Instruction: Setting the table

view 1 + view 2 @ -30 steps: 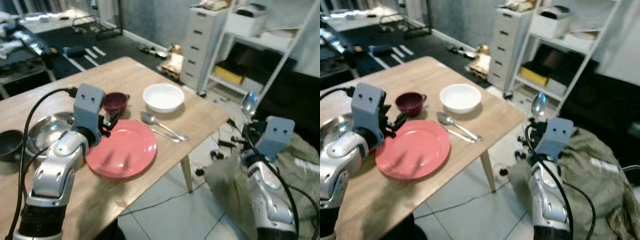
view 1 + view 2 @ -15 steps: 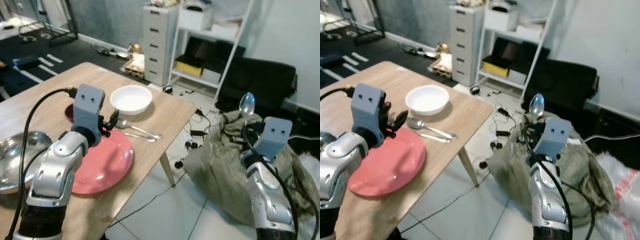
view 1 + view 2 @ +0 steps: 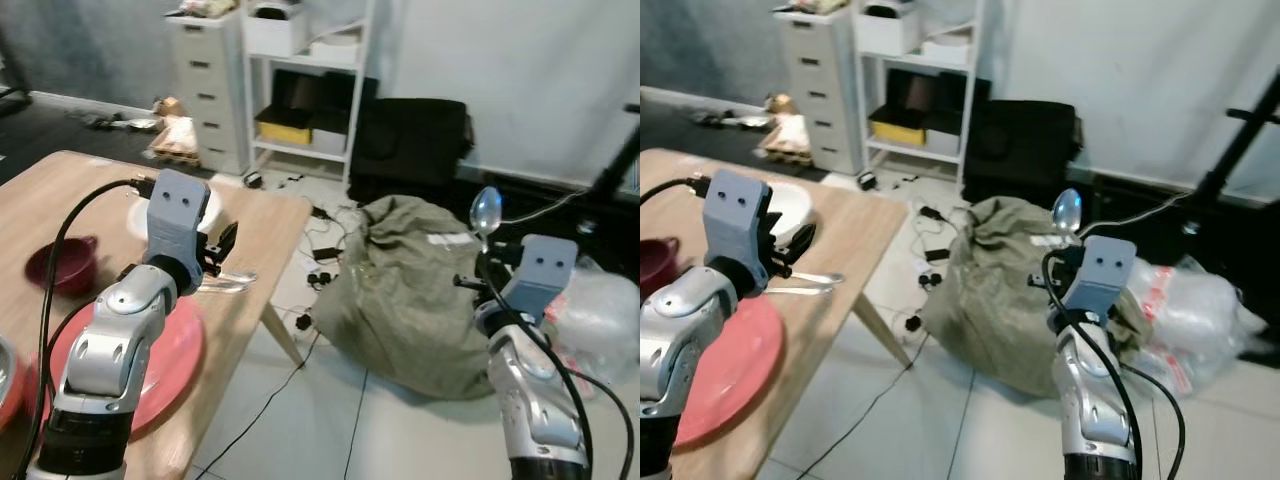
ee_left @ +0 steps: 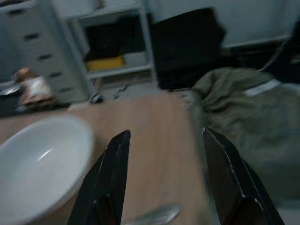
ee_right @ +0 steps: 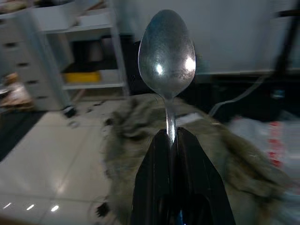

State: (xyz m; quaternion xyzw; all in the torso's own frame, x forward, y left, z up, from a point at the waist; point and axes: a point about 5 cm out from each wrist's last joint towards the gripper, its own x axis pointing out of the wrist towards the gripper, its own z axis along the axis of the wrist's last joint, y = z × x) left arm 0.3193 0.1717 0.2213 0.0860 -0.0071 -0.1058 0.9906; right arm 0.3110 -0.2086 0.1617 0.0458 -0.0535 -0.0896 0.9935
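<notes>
My right gripper (image 5: 171, 137) is shut on the handle of a silver spoon (image 5: 167, 51), held upright with the bowl on top, out over the floor to the right of the wooden table (image 3: 60, 200). My left gripper (image 4: 165, 136) hangs open just above the table near its right edge, with nothing between its fingers. Beneath it lie a white bowl (image 4: 37, 164) and another spoon (image 3: 225, 283). A pink plate (image 3: 150, 370) sits at the near side, partly behind my left arm. Further left stands a maroon cup (image 3: 60, 265).
A large olive bag (image 3: 400, 280) lies on the tiled floor between table and right arm, with cables (image 3: 320, 270) beside it. A white shelf unit (image 3: 310, 60), a drawer chest (image 3: 210, 80) and a black bag (image 3: 410, 140) line the back wall. A clear plastic bag (image 3: 600, 310) sits far right.
The camera has swung to the right: the table has slid to the left of the picture and the floor and wall have come in. Both arms keep their pose, the spoon still held.
</notes>
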